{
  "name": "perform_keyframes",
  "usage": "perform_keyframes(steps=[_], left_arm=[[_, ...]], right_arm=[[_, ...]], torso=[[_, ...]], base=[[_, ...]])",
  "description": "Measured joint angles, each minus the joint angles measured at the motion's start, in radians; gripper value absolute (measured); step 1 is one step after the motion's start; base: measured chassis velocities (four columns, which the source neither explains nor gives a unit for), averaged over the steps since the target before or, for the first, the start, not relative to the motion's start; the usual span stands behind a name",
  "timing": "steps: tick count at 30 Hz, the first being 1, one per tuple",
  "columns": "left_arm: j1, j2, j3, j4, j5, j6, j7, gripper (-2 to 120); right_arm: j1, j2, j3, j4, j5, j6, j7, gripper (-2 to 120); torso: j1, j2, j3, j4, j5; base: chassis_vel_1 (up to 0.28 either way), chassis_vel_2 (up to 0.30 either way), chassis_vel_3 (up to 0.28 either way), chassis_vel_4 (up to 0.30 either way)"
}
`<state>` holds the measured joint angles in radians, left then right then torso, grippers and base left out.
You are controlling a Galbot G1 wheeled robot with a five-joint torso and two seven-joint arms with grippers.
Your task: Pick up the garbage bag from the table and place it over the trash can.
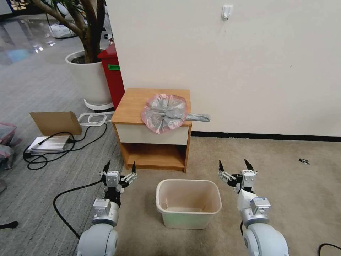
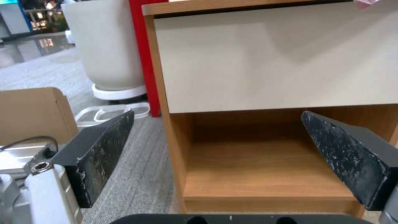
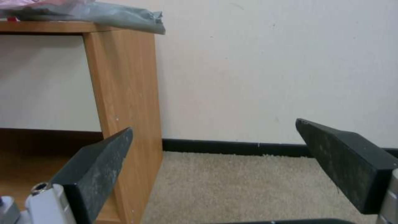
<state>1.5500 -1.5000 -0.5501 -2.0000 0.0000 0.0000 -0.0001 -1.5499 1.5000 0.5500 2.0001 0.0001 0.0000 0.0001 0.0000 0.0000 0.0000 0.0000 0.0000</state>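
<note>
Nearest, the left claw [image 1: 119, 168] and right claw [image 1: 233, 165] hover released (fingers spread wide) beside the trash can [image 1: 188, 203] on the carpet. Beyond, the garbage bag [image 1: 165, 112] lies crumpled on the counter [image 1: 132, 106].

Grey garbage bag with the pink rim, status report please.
Left tool and right tool open, raised, flanking cream plastic trash can. Crinkly grey garbage bag untouched on wooden table. Nothing in the way.
</note>
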Motion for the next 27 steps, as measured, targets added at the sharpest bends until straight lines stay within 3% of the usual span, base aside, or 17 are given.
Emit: perform_keyframes(steps=[27], left_arm=[[0.000,0.000,0.000,0.000,0.000,0.000,0.000,100]], right_arm=[[0.000,0.000,0.000,0.000,0.000,0.000,0.000,100]], torso=[[0.000,0.000,0.000,0.0000,-0.0001]], base=[[0.000,0.000,0.000,0.000]])
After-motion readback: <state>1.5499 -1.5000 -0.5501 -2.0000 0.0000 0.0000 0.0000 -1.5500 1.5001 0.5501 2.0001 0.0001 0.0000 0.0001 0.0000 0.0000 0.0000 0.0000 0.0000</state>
